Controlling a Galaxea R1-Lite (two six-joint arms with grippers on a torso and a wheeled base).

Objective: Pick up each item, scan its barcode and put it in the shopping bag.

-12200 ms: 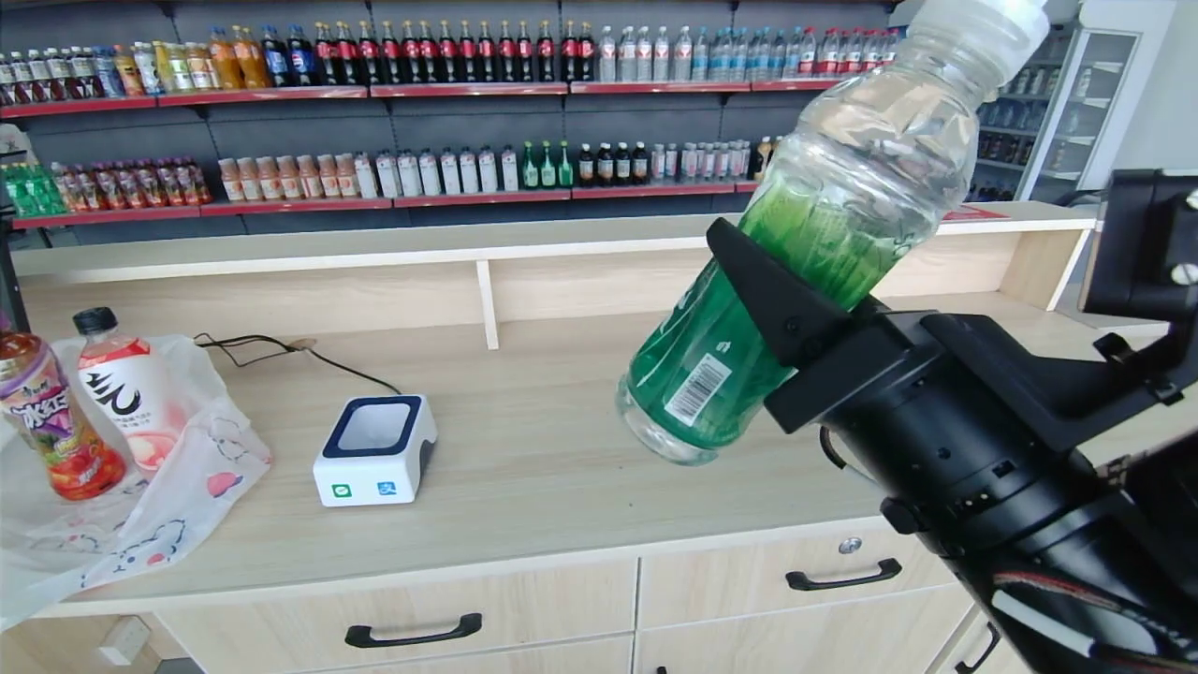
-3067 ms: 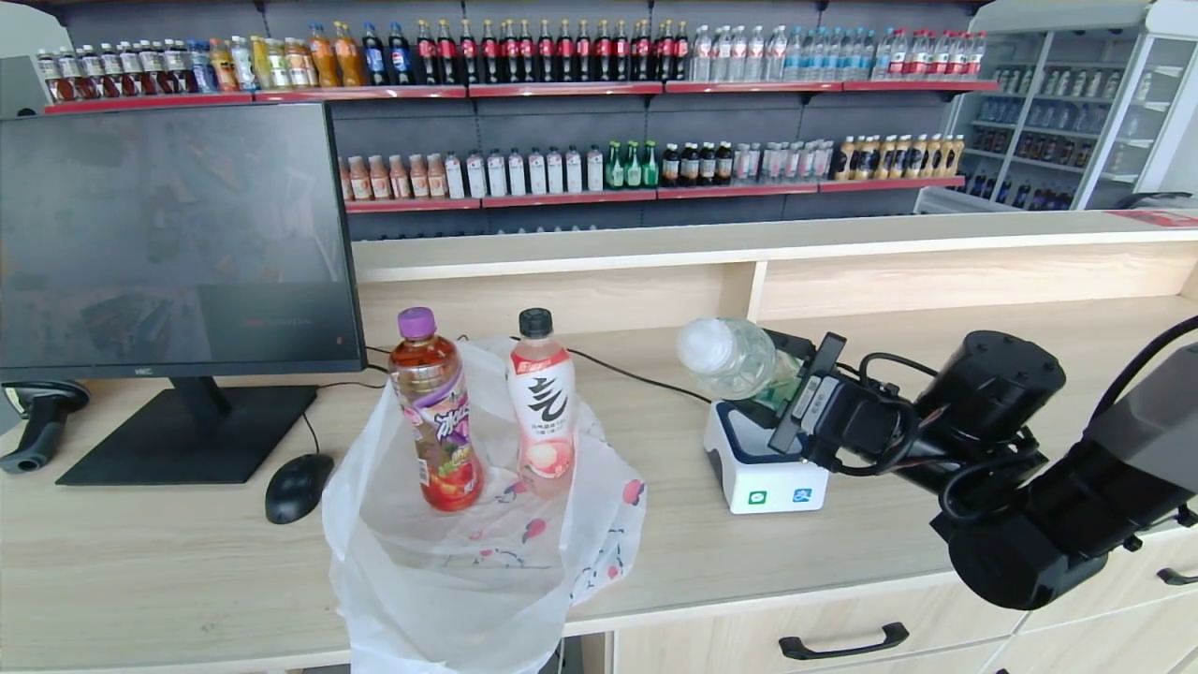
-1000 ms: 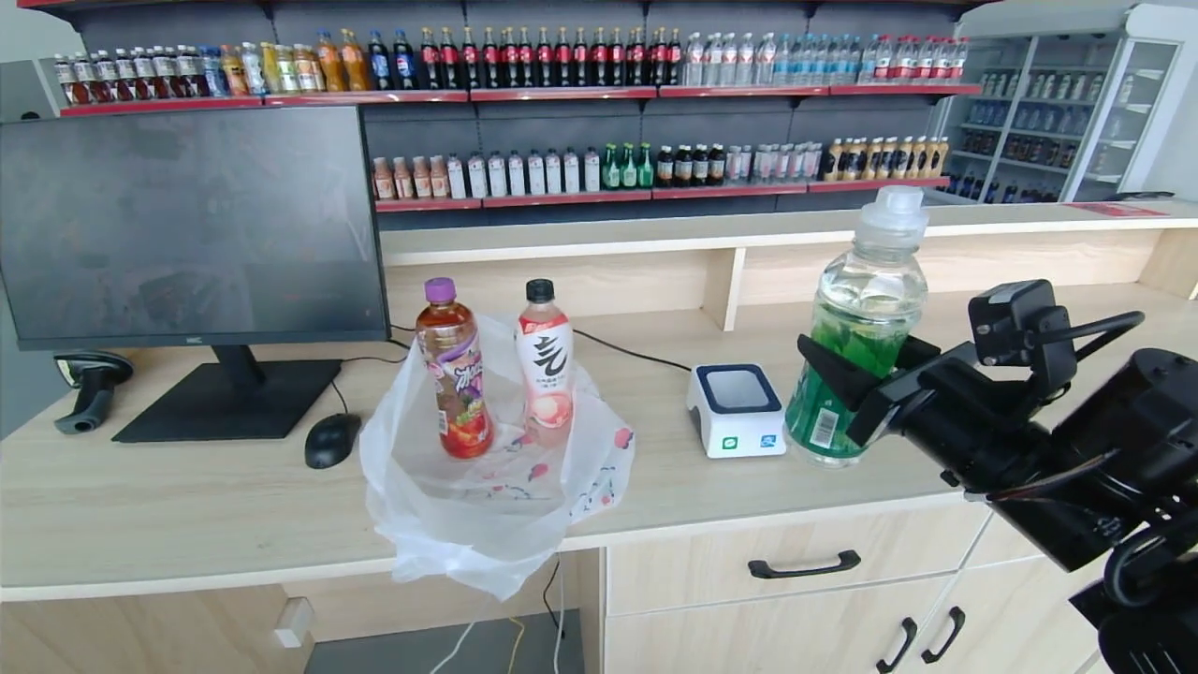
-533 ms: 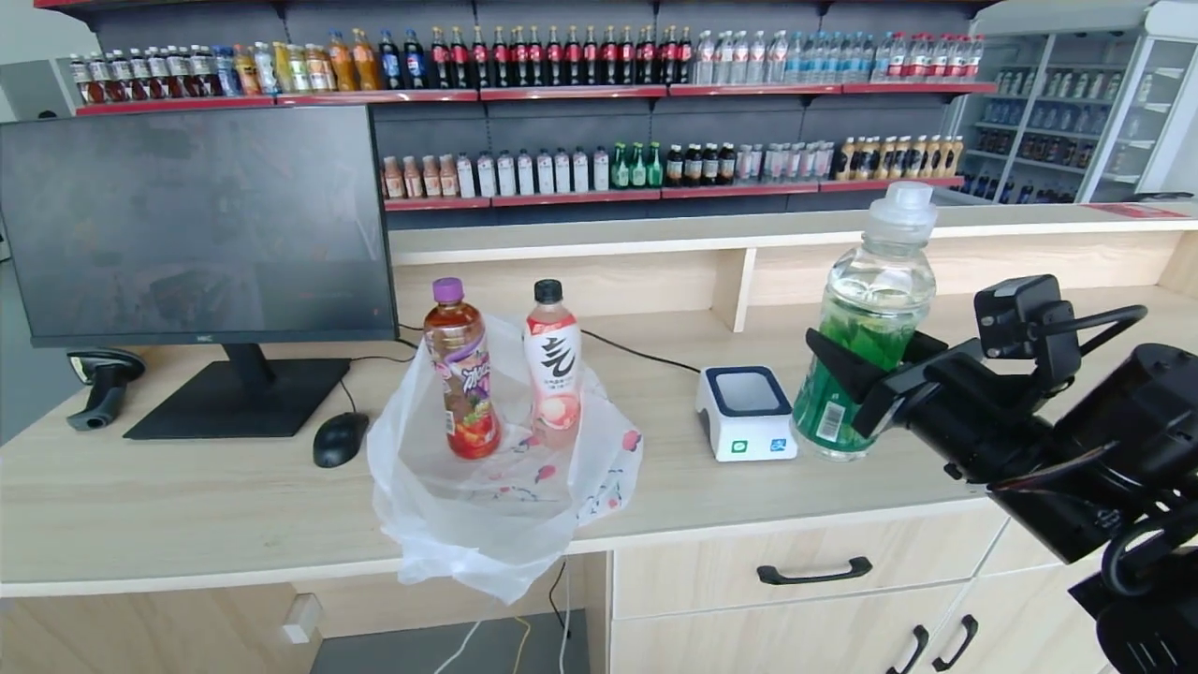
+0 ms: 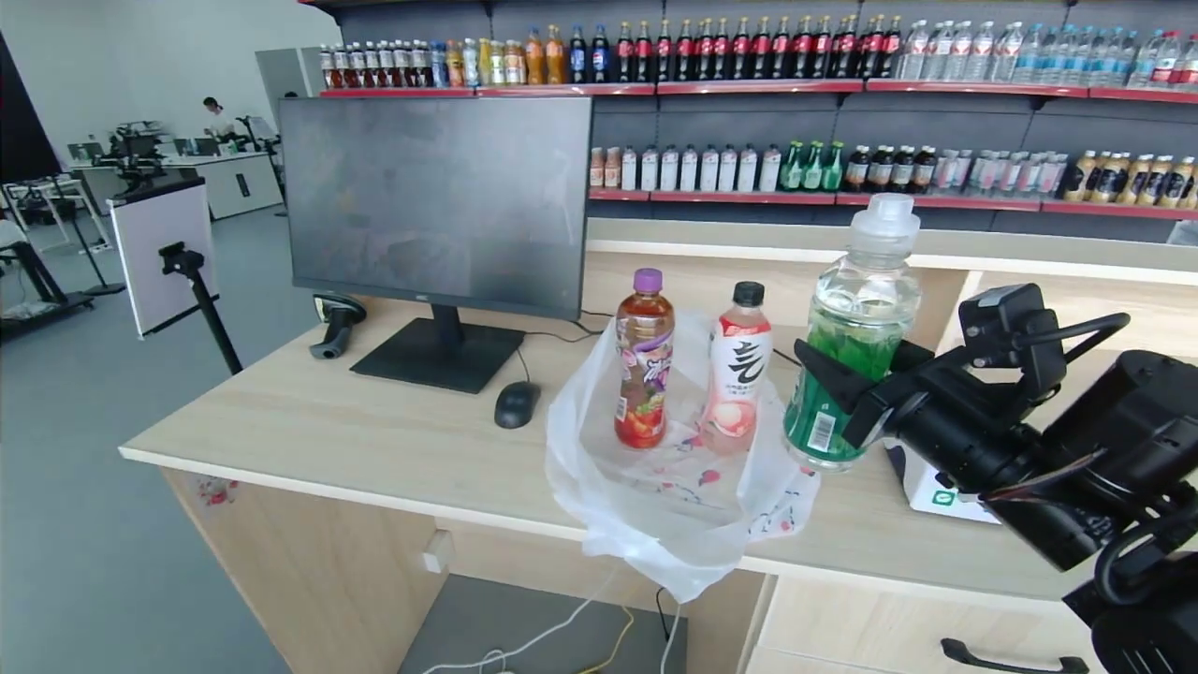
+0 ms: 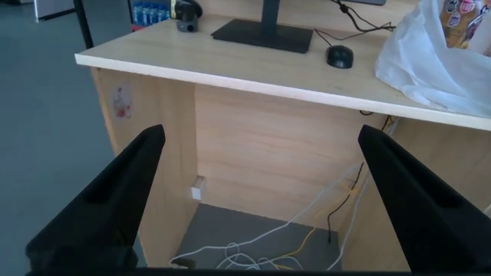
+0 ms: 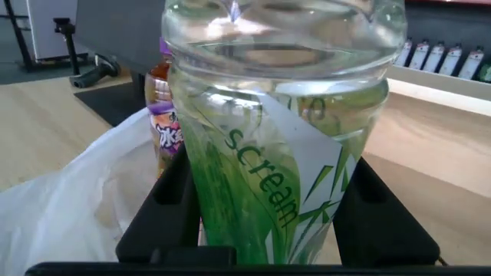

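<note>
Beside the shopping bag (image 5: pixel 655 510), right end effector (image 5: pixel 861 370) grips green bottle (image 5: pixel 863 295), moved past scanner (image 5: pixel 936 493); bagging looks next.

**Retail shop, checkout area.** Rows of bottled drinks (image 5: pixel 711 47) are lining red-edged wall shelves (image 5: pixel 749 87) behind a light wooden counter (image 5: pixel 374 440). On the counter a monitor (image 5: pixel 435 201), a mouse (image 5: pixel 517 404), a handheld barcode scanner (image 5: pixel 329 323) and a white desktop scanner (image 5: pixel 922 479) are standing near a plastic shopping bag (image 5: pixel 655 505). An open grey-floored hall with desks (image 5: pixel 239 178) is extending past the counter's left end.
</note>
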